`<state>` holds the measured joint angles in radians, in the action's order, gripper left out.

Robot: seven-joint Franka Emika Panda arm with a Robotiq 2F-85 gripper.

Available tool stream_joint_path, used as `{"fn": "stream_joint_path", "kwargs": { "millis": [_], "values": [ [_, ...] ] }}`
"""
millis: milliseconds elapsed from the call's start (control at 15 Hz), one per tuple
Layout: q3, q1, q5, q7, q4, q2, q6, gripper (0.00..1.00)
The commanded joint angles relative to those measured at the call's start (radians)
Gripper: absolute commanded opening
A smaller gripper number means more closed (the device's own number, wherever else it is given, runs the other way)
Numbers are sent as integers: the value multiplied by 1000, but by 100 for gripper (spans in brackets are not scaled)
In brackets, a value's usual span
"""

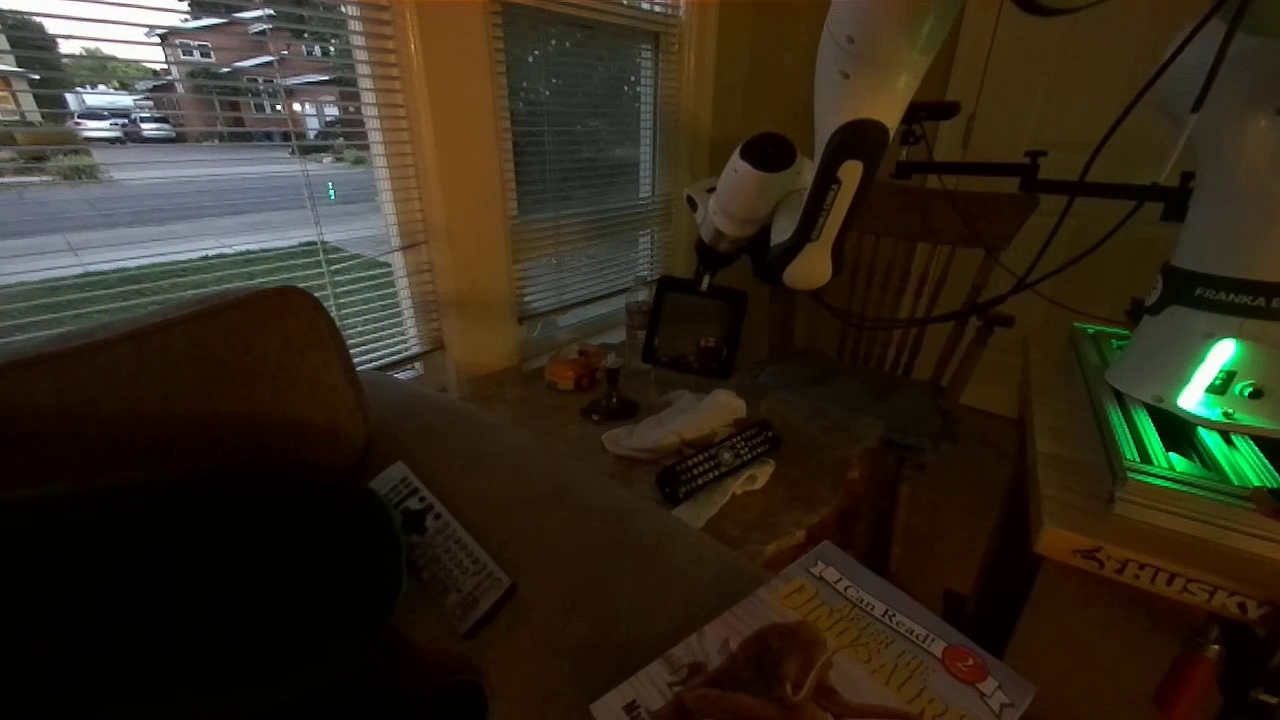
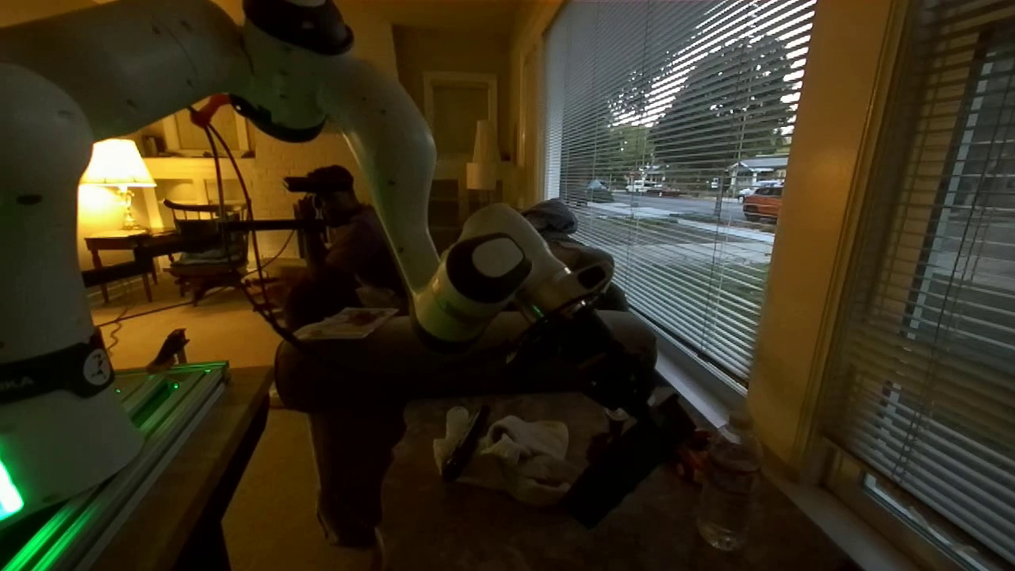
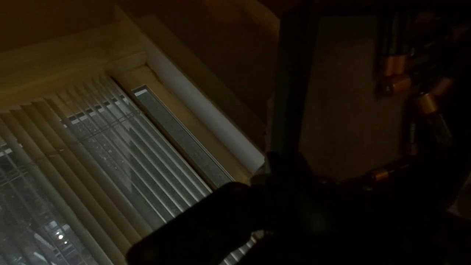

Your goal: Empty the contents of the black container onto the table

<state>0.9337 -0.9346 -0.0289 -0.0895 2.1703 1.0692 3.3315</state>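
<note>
1. Black container [image 1: 695, 330]: held over the surface [image 2: 492, 531], steeply tilted, its open side towards the camera in an exterior view.
2. Batteries [image 3: 427, 105]: several, with copper-coloured ends, inside the container, gathered towards one side in the wrist view.
3. Pincer [image 1: 706, 282]: clamped on the rim of the black container.
4. White cloth [image 1: 680, 425]: crumpled on the surface, with a black remote control [image 1: 718, 462] touching it.
5. Clear plastic bottle [image 2: 725, 492]: upright near the container; an orange toy [image 1: 573, 370] lies close by.
6. Sofa [image 1: 560, 560]: bears a grey remote control [image 1: 440, 545] and an "I Can Read!" book [image 1: 830, 650].
</note>
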Motion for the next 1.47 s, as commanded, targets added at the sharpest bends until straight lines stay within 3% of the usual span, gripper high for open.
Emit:
{"fn": "stream_joint_path", "kwargs": {
  "millis": [0,400,800,1133,1400],
  "values": [
    [46,-97,111,17,34,94,71,2],
    [98,-218,251,23,68,242,156,2],
    [120,-291,404,23,95,365,234,2],
    [121,-309,543,34,101,466,360,2],
    [96,-281,666,120,113,432,472,2]
  ]
}}
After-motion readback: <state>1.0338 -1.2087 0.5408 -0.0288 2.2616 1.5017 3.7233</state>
